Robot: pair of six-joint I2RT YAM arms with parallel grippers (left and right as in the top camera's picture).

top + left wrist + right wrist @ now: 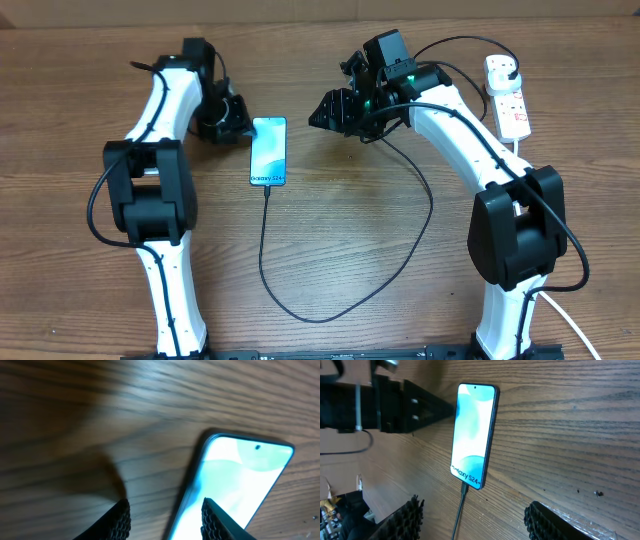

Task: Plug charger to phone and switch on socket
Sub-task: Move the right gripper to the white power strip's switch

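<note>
Brown wooden table (pixel 330 250); all positions are relative to the phone.
- White oblong power strip with red switch marks (pixel 510 100): far right of the phone, well apart.
- Slim smartphone with a light blue screen reading "Galaxy S24+" (pixel 268 150): lying flat, screen up.
- Thin black charger cable (pixel 300 312): connector tip seated in the phone's bottom edge. It loops away below and to the right; can't trace the far end.
- Left gripper (pixel 164 507): jaws released and empty, at the phone's top-left edge. Contact unclear.
- Right gripper (pixel 472 505): jaws spread and empty, right of the phone, apart.
</note>
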